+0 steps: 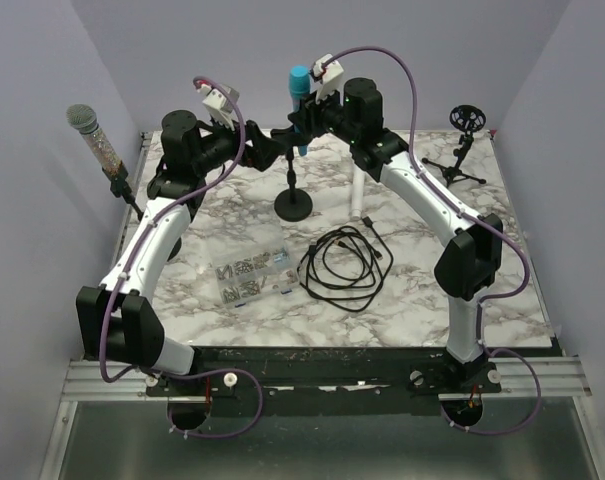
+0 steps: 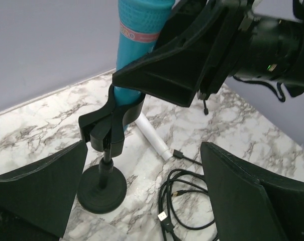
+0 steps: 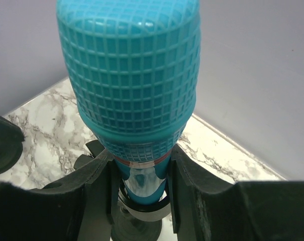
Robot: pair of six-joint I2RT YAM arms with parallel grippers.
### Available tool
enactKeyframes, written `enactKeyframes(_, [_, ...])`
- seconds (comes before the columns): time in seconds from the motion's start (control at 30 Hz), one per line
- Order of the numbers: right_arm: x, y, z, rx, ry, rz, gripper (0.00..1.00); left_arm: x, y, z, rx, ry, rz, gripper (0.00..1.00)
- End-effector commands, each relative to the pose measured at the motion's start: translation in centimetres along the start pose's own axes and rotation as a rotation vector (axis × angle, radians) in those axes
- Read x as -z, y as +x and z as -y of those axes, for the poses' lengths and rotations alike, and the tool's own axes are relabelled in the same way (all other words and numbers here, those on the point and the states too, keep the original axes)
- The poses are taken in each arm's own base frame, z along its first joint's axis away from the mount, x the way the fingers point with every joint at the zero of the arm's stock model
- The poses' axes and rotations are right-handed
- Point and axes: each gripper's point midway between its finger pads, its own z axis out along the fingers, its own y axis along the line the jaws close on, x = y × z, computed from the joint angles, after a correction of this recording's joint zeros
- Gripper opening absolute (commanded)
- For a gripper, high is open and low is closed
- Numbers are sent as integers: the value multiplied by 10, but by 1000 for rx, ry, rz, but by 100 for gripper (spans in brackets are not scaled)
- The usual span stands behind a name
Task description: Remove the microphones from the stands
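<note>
A blue microphone (image 1: 300, 85) stands upright in the clip of a black desk stand (image 1: 293, 204) at the back middle of the marble table. My right gripper (image 1: 304, 118) is shut on the microphone just below its mesh head (image 3: 129, 75), one finger on each side (image 3: 94, 196). The microphone body still sits in the stand's clip (image 2: 109, 125). My left gripper (image 1: 270, 150) is open and empty just left of the stand, level with the clip. In the left wrist view the gripper (image 2: 144, 150) frames the stand's post and round base (image 2: 101, 188).
A coiled black cable (image 1: 344, 265) and a clear plastic case (image 1: 250, 275) lie in front of the stand. A white tube (image 1: 359, 190) lies to its right. A black tripod mount (image 1: 462, 140) stands at the back right. A silver microphone (image 1: 87, 128) stands at the left edge.
</note>
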Motion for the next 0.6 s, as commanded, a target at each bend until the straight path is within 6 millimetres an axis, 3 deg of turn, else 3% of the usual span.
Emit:
enactKeyframes(0.0, [0, -15, -8, 10, -61, 39, 1, -8, 17, 2, -184, 124, -38, 99])
enactKeyframes(0.17, [-3, -11, -6, 14, -58, 26, 1, -22, 29, -21, -204, 77, -82, 99])
enactKeyframes(0.57, [-3, -8, -5, 20, -56, 15, 1, -54, 56, -48, -215, 46, -118, 98])
